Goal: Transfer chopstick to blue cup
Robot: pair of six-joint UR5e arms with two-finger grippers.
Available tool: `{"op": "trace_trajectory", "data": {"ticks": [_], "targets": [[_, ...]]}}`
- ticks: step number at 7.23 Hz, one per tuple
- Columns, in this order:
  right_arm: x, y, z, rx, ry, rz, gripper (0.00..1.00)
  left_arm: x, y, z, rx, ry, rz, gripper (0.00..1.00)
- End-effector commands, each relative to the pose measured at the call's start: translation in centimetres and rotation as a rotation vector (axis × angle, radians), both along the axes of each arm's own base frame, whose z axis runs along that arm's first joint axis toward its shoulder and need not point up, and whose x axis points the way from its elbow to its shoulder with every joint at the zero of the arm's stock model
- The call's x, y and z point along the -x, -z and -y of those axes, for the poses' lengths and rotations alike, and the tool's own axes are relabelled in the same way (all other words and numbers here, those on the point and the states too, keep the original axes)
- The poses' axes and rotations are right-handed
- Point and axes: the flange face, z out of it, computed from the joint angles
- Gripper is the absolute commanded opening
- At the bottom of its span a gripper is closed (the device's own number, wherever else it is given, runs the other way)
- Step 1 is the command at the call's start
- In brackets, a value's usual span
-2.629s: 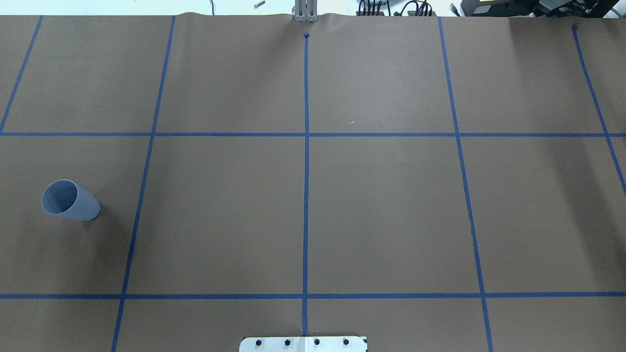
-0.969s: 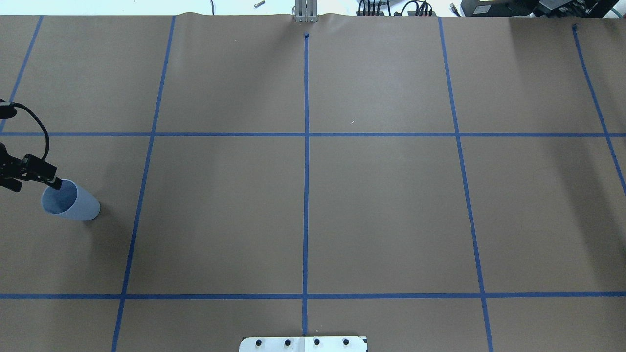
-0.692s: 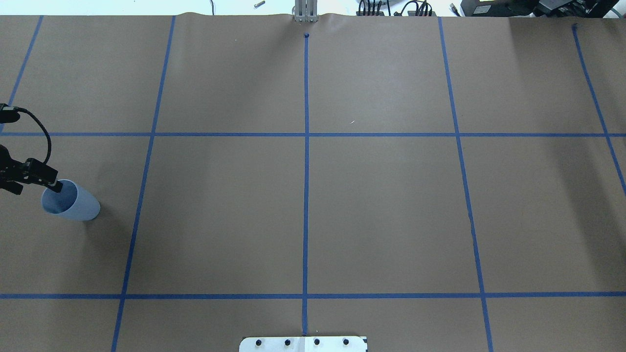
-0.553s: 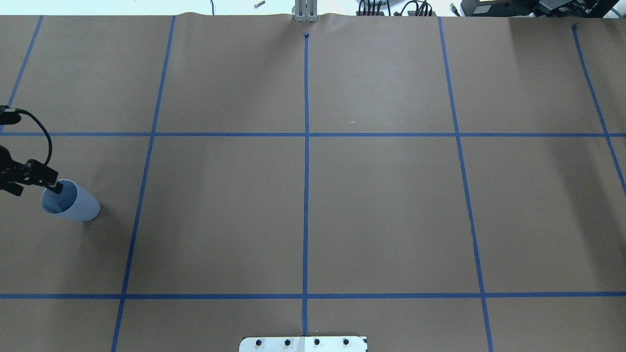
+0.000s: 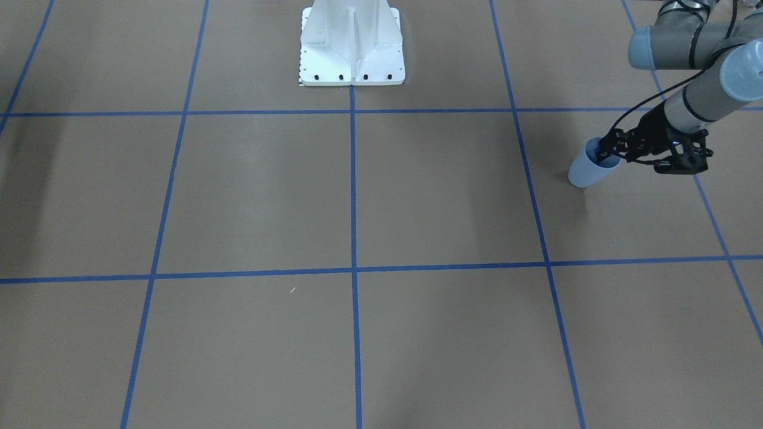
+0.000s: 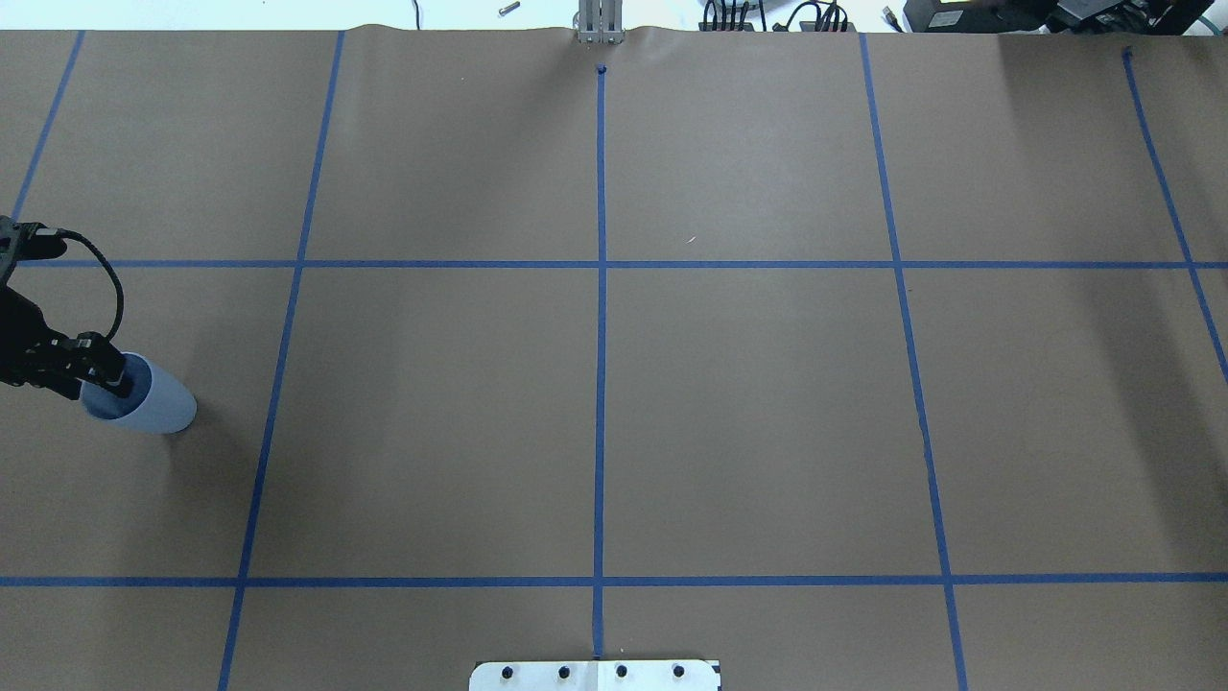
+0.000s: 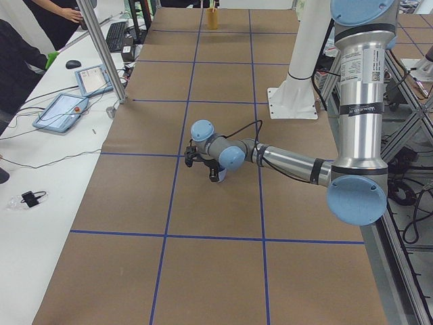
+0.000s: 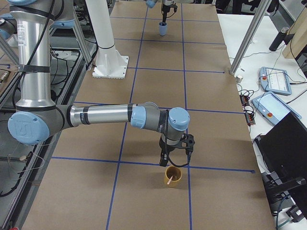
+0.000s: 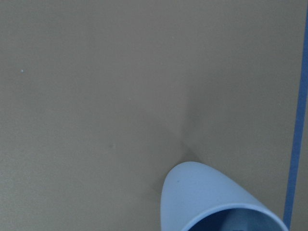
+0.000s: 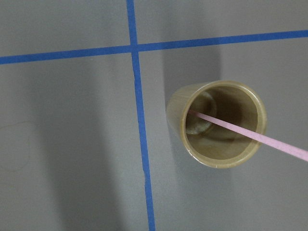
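Right arm: the near arm in the right-side view, forearm stretched low over the table, wrist turned down, right gripper (image 8: 176, 159) hanging just above a tan cup (image 10: 222, 162). Its jaws stand apart. Left arm: reaches to the robot's far left, left gripper (image 6: 113, 376) slanted down with its tip at the rim of the blue cup (image 6: 158, 408); jaws likewise apart; whether they are moving cannot be told. Chopstick (image 10: 250, 135): one very thin, straight, pale pink stick, standing in the tan cup, held by neither gripper. Lower end deep inside by the inner wall. The long axis leans across the opposite rim, running toward the lower right edge of the right wrist view. Blue cup: upright on the brown table (image 6: 748, 413), well apart from the tan cup.
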Motion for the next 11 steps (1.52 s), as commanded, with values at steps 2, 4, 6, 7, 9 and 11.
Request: {"op": "trace_trajectory", "data": {"ticks": [2,4,6,7,9,11], "targets": [[0.0,0.1,0.1,0.001,-0.004,0.0,1.0,0.7,0.6,-0.2,0.006,0.033,-0.001,0.0],[0.0,0.7,0.7,-0.008,-0.007,-0.002,1.0,1.7,3.2,0.2,-0.017,0.063,-0.024,0.0],[0.0,0.7,0.7,-0.009,-0.006,0.0,1.0,0.4,7.9,4.5,-0.004,0.104,-0.025,0.0],[0.0,0.7,0.6,-0.008,-0.005,0.001,1.0,-2.4,14.7,8.6,0.056,0.152,-0.022,0.0],[0.0,1.3,0.2,-0.028,0.002,0.003,1.0,-9.4,25.5,11.9,0.118,0.209,0.001,0.0],[0.1,2.2,0.7,-0.047,0.0,0.009,1.0,-21.5,36.6,12.9,0.237,0.252,-0.008,0.0]]}}
